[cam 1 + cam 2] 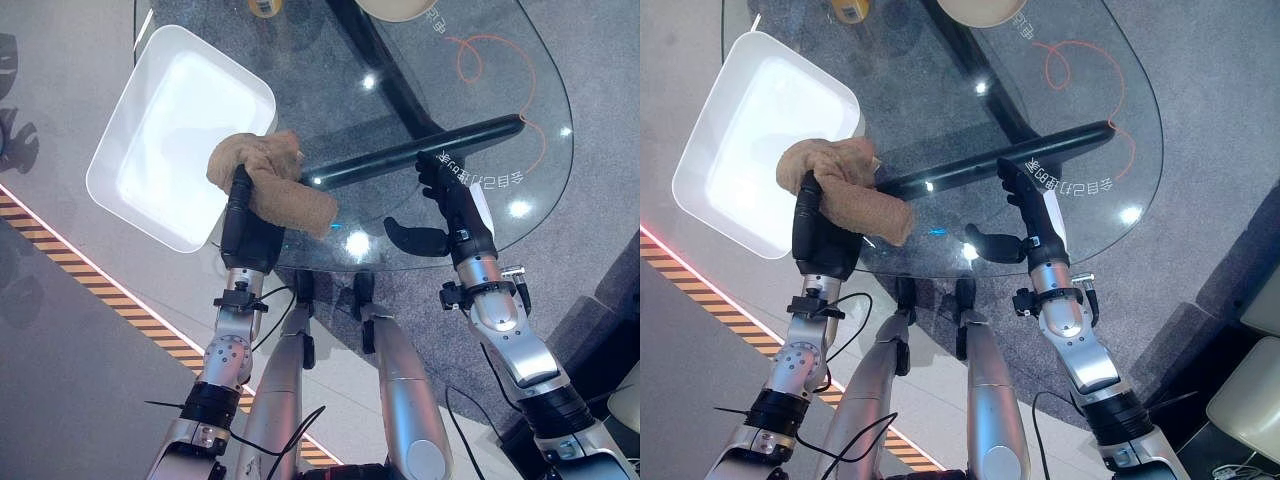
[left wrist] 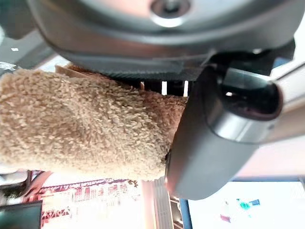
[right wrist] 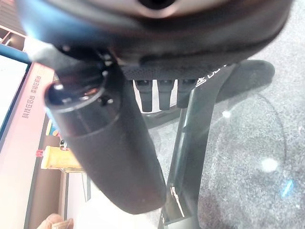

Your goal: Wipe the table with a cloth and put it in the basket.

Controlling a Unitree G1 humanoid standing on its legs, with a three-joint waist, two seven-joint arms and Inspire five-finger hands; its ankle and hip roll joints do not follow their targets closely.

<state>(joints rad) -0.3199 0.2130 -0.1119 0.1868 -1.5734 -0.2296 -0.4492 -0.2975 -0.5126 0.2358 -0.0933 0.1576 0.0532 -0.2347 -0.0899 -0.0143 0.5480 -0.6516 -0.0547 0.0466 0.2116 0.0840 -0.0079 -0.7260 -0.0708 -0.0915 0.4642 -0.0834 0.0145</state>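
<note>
Cloth (image 1: 270, 180) bunched, gripped in left robot hand (image 1: 245, 225) at near tabletop (image 1: 400, 90) edge, beside white basket (image 1: 130, 200), likely for drop-in. Right robot hand (image 1: 450, 200) held relaxed, fingers straight, over glass.

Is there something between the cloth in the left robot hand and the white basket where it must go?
Nothing visible is in the way. The left robot hand holds the brown cloth at the glass table edge, right beside the white basket, whose open top looks empty. The right robot hand is open, away on the other side.
</note>
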